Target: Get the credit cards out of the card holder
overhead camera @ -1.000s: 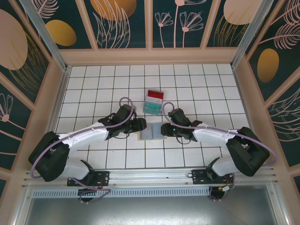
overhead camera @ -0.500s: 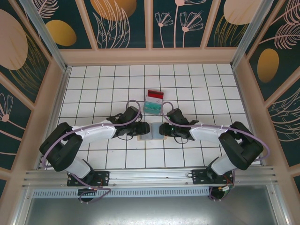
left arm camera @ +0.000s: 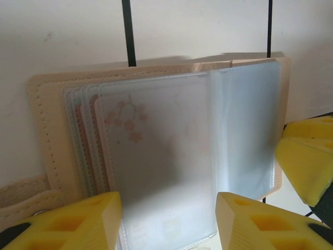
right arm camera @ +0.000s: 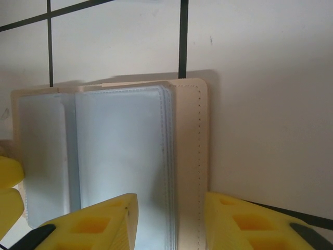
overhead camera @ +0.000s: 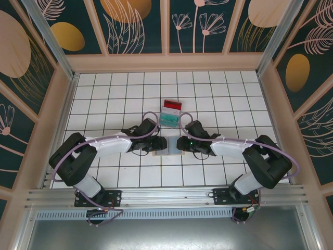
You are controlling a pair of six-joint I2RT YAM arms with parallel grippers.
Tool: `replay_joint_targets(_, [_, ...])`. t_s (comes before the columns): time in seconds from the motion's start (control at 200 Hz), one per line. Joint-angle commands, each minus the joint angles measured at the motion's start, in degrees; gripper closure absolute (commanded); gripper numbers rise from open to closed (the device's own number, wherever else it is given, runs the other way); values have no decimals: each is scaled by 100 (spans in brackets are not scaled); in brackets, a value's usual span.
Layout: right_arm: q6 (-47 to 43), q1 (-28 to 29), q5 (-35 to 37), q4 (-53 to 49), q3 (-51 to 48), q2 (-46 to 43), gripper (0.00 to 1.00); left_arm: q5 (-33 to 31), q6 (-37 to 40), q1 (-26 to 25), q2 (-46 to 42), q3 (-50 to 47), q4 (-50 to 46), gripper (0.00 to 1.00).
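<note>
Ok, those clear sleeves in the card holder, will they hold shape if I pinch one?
Probably floppy: the sleeves are thin, see-through film, fanned in loose layers. Likely slick too, given their sheen, so a grip may slip. The card holder looks light, so it could lift with a pulled sleeve.

**Two white-and-black arms with yellow fingers**

The left arm (overhead camera: 105, 142) and the right arm (overhead camera: 230, 148) have smooth white shells on their links and bulky black joint housings (overhead camera: 70, 162). A lilac cable (overhead camera: 147, 113) loops along each. Both have black base plates (overhead camera: 99, 198). The fingers (left arm camera: 78, 221) are bright yellow blocks with square recessed pockets.
</note>
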Motion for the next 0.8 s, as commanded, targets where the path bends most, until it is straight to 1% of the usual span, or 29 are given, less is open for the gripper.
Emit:
replay_joint_targets(0.0, [76,-49,-123,133,-68,94,62,140,110,-82,164,158,69,48])
replay_joint_targets(0.425, [92,-48,-170,164,-67,137,62,389,221,-218,281,301,258,47])
replay_joint_targets(0.686, [94,-49,-135,171,-66,133,62,840,361,-276,581,657,487,47])
replay_joint_targets(0.711, [90,-49,-136,167,-64,136,62,871,384,-280,581,706,484,49])
replay_joint_targets(0.796, [106,-49,-126,180,-59,131,62,953,436,-296,579,841,484,50])
